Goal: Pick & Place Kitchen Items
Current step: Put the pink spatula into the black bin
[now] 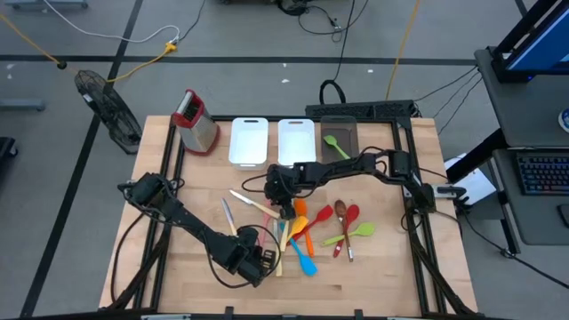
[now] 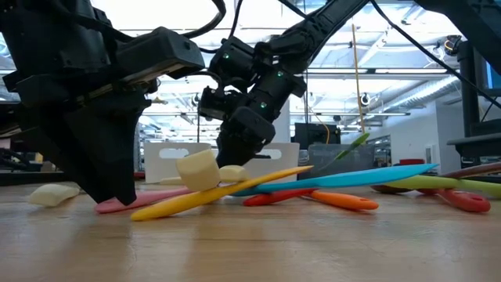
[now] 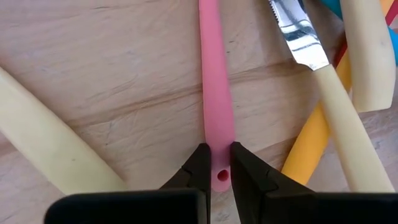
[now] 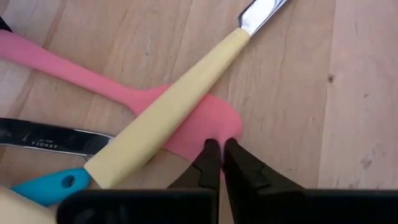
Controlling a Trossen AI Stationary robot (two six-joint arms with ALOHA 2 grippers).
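Both arms are on the same item here: the long pink silicone spatula lying flat on the wooden desk in the middle of the utensil pile. The left gripper has its jaws pinching the holed end of the pink handle, while the right gripper has its jaws pressed together on the rim of the pink blade.

That's the worry, I'd say. If both arms lift or pull on their own lines, the soft spatula could stretch, twist or snap out of one pinch. The right's hold is only on the thin edge of the blade, so that looks like the one more likely to slip.

And look what's lying across it: a cream-handled metal knife rests right over the pink blade, so raising the spatula would likely tip or fling that knife.

A second cream-handled knife, a yellow-orange handle and a blue holed handle crowd close by. At the back of the desk sit white rectangular bins, a dark bin holding a green utensil, and a red-topped metal box grater.
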